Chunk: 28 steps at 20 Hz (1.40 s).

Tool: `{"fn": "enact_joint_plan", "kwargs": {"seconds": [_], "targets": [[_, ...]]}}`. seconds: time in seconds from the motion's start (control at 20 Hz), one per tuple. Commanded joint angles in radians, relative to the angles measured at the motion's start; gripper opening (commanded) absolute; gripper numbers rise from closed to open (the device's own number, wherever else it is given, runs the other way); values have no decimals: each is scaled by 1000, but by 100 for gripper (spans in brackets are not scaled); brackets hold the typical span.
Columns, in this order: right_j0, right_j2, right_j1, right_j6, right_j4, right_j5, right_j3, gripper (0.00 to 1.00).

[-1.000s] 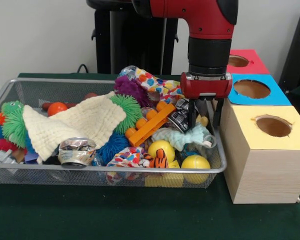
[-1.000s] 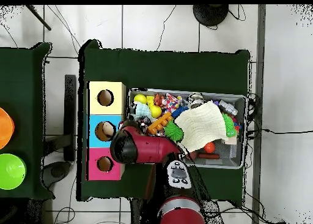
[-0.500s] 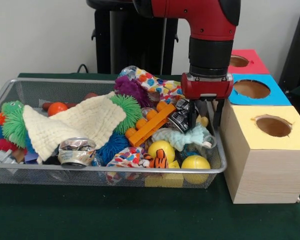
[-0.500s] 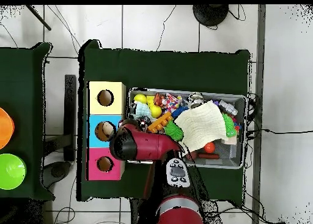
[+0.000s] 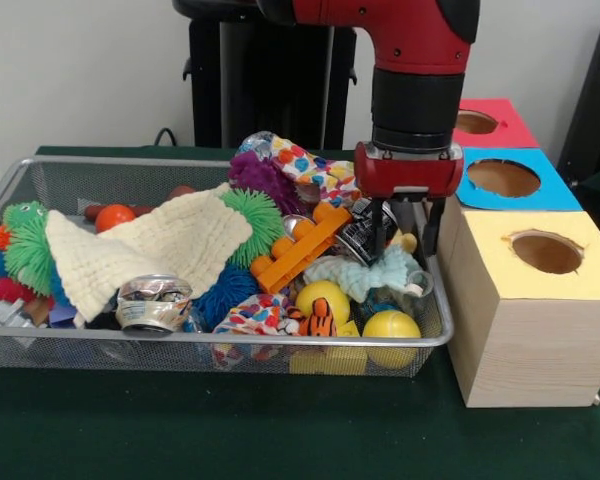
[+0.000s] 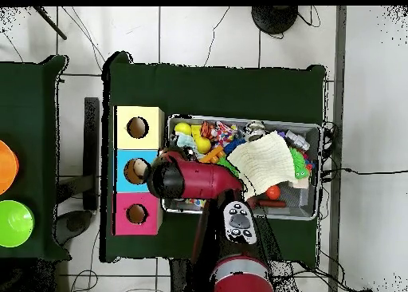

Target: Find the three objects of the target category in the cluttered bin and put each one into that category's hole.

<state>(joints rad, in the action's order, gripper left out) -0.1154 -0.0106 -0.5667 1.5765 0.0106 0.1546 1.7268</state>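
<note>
The wire mesh bin [image 5: 220,340] holds a heap of toys; it also shows in the overhead view [image 6: 317,169]. My gripper [image 5: 405,240] hangs from the red arm over the bin's right end, open, with its fingers [image 5: 380,232] down among the clutter beside a black printed can [image 5: 358,236]. A bit of clear plastic [image 5: 421,284], perhaps a bottle, pokes out under a mint bow [image 5: 365,272] just below the gripper. Another clear bottle shows at the bin's back, by the purple toy. The blue-topped box's hole [image 5: 504,178] is right of the gripper; it also shows in the overhead view [image 6: 137,170], where the arm hides the gripper.
The yellow-topped box [image 5: 546,252] stands in front of the blue one and the red-topped box [image 5: 480,122] behind it. A crushed silver can [image 5: 153,302], a cream cloth [image 5: 145,250], an orange brick [image 5: 300,250] and yellow balls [image 5: 392,325] lie in the bin.
The arm's head has shifted slightly further over the bin, away from the boxes. The gripper stays open and low at the bin's right end.
</note>
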Motion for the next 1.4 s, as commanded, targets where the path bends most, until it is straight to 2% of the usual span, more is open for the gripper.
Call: {"fn": "enact_joint_plan", "kwargs": {"seconds": [0.05,0.4,0.85,1.05,1.4], "targets": [[-63,-68,-45,-18,63,155,-105,100],[-90,-78,-80,-38,89,214,-115,100],[-42,-98,3,71,87,94,-70,100],[-59,-141,41,62,95,68,-44,100],[-75,-168,39,83,114,39,28,100]]}}
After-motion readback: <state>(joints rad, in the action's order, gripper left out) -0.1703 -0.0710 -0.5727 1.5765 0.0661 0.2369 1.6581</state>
